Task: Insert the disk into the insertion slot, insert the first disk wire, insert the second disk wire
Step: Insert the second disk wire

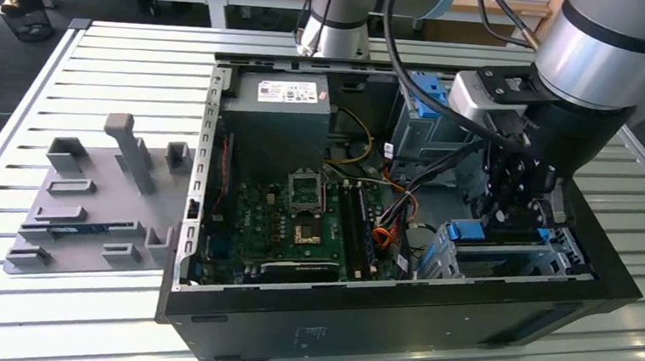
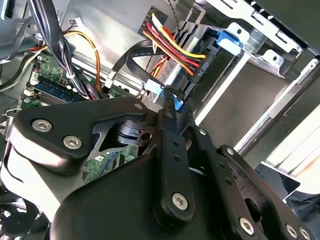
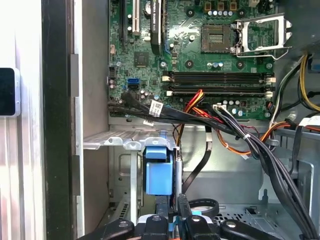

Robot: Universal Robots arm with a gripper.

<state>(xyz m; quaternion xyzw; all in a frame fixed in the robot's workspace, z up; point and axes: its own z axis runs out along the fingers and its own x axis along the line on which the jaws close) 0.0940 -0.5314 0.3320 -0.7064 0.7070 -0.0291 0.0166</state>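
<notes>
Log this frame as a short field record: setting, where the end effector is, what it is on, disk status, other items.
setting: open computer case on a slatted table
end effector: low inside the case by the drive cage, at the exterior view's right
contact: fingertips closed on a small blue-and-black connector near the drive's back edge
disk: blue caddy sits in the cage
wires: multicoloured cable plugged in
other: grey fixture tray, motherboard

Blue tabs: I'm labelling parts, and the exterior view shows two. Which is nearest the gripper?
The lower blue tab, on the low cage directly beneath the gripper. The other blue tab stands higher, on the taller bay behind the arm.
</notes>
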